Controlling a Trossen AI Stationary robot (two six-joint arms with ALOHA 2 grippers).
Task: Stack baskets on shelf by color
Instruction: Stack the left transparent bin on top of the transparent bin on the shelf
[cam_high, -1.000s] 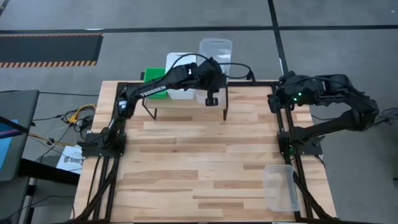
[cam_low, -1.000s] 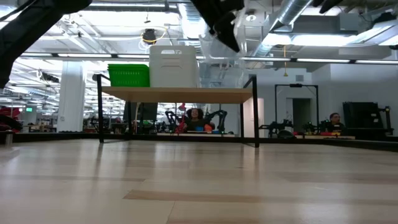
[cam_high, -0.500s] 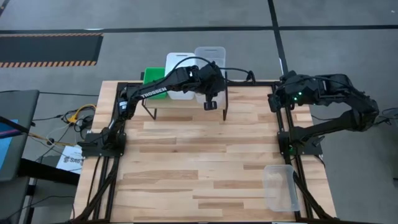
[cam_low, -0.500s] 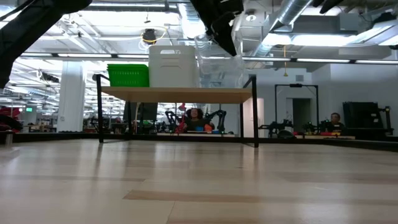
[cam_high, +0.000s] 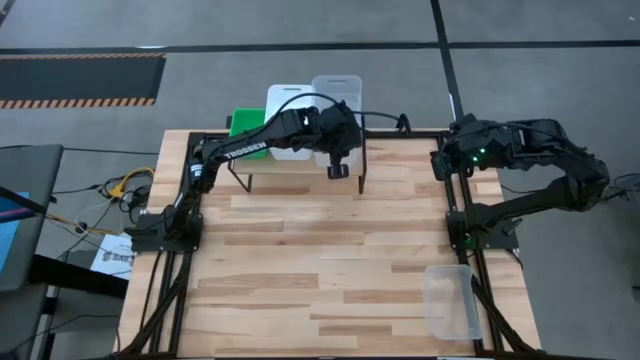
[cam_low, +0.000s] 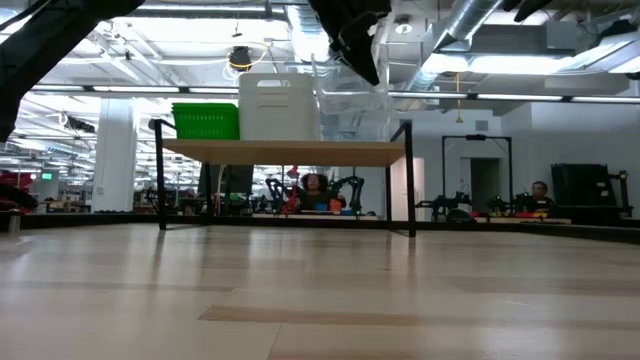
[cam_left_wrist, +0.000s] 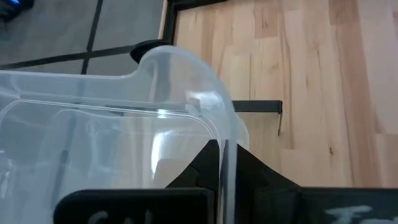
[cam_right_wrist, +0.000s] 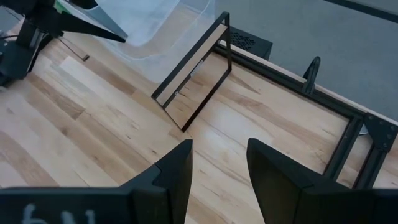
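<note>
Left gripper (cam_high: 338, 160): we see it over the right end of the shelf, its fingers (cam_left_wrist: 205, 165) clamped on the rim of a clear basket (cam_high: 338, 95).
Clear basket: we see it held at the shelf's right end, just beside the white stack; whether it rests on the board we cannot tell.
Shelf (cam_low: 290, 152): we find it at the far edge of the surface (cam_high: 320, 260), left of centre, on thin black legs.
White baskets (cam_low: 280, 106): we see them stacked in the middle of the shelf.
Green baskets (cam_low: 207, 121): we see them on the shelf's left end, just beside the white ones.
Second clear basket (cam_high: 450, 300): we see it alone at the near right corner of the surface, well apart from the shelf.
Right gripper (cam_right_wrist: 217, 168): we see it raised over the far right of the surface, its fingers apart and holding nothing.
</note>
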